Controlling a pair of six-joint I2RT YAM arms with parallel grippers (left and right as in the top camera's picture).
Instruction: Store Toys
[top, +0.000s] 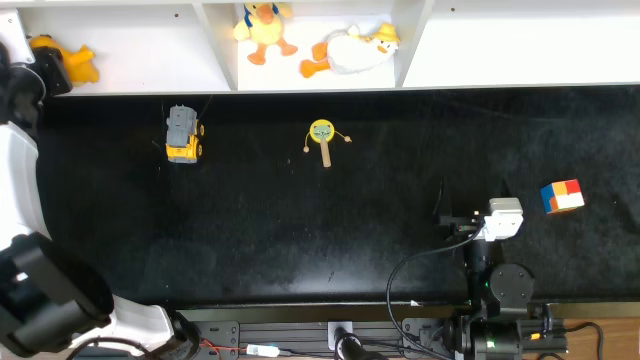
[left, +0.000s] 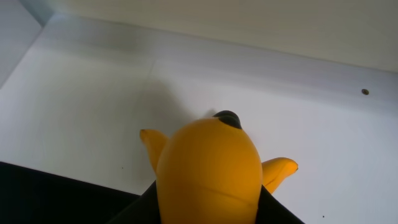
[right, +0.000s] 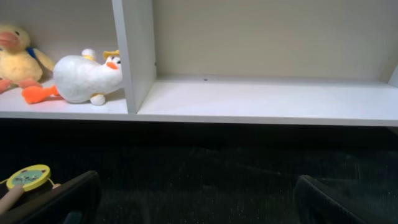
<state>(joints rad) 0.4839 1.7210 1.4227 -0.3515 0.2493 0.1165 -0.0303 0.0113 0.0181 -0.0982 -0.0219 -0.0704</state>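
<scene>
An orange plush toy (left: 208, 165) sits between the dark fingers of my left gripper (left: 208, 208), just above the white floor of the shelf's left compartment (left: 81, 112). From above, that toy (top: 72, 60) and my left gripper (top: 45, 58) are inside the left compartment. On the black mat lie a yellow toy truck (top: 182, 135), a yellow rattle drum (top: 322, 138) and a coloured cube (top: 562, 196). My right gripper (right: 196, 208) is open and holds nothing, well above the mat at the near right (top: 495, 220), facing the shelf.
The middle compartment holds a yellow plush duck (top: 262, 28) and a white plush duck (top: 350, 48). White dividers (right: 134, 56) split the shelf; the right compartment (right: 267, 96) has a bare floor. Cables run along the table's front edge (top: 420, 290).
</scene>
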